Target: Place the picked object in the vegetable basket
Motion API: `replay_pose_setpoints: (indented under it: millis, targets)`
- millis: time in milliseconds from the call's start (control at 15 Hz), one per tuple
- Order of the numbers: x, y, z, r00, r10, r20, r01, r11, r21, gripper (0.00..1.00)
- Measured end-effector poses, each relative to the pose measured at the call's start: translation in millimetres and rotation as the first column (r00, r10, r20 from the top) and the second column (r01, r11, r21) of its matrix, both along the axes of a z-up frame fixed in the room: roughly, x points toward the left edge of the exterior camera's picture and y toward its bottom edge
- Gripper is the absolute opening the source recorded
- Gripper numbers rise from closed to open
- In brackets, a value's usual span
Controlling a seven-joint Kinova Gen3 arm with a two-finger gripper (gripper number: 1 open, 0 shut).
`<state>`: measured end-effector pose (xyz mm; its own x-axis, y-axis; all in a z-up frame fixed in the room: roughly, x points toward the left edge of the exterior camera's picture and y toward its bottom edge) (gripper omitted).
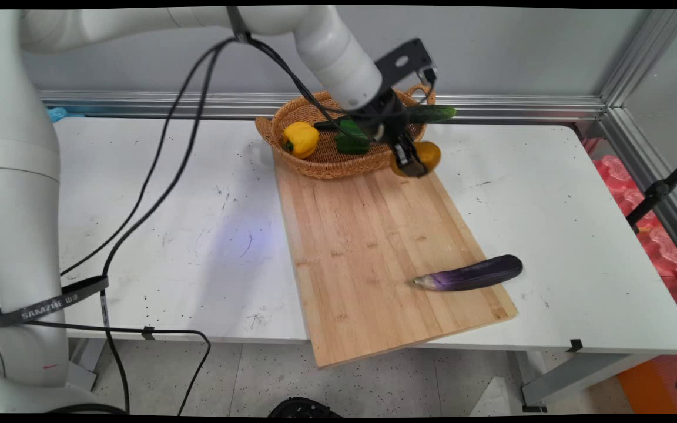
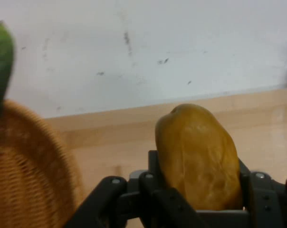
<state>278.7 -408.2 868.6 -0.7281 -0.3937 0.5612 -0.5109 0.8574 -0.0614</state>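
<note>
We see the black gripper [image 1: 412, 160] clamped on a yellow-orange fruit, perhaps a mango [image 1: 428, 156], with one finger pressed against each side of it; in the hand view the mango [image 2: 199, 156] fills the gap between the fingers [image 2: 157, 190]. In the main view the gripper sits at the far edge of the wooden cutting board [image 1: 374, 247], just beside the wicker basket [image 1: 327, 164]; we cannot tell whether the mango rests on the board or hangs just clear of it.

The basket stands near the far edge of the tabletop [image 1: 550, 194], touching or overlapping the board's far end. Inside it lie a yellow bell pepper [image 1: 300, 139] towards its left side and a green pepper [image 1: 352, 138] near its middle, partly hidden by the arm. A cucumber [image 1: 435, 114] lies across the basket's right rim and pokes out past it towards the right. In the hand view the basket [image 2: 29, 175] shows at the left, with a green thing [image 2: 0, 61] above it at the picture's left edge.

A purple eggplant [image 1: 471, 274] lies at the board's near right corner, well apart from the gripper, its dark end overhanging the board's right edge
</note>
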Motion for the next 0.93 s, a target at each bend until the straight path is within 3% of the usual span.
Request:
replay_pose_setpoints:
  millis: [467,933]
  targets:
    - [56.6,-19.7,21.6,0.997,0.050,0.067,-0.047,0.998,-0.045,0.00]
    - [86.3,-56.3,9.6,0.994,0.091,0.065,-0.084,0.992,-0.097,0.00]
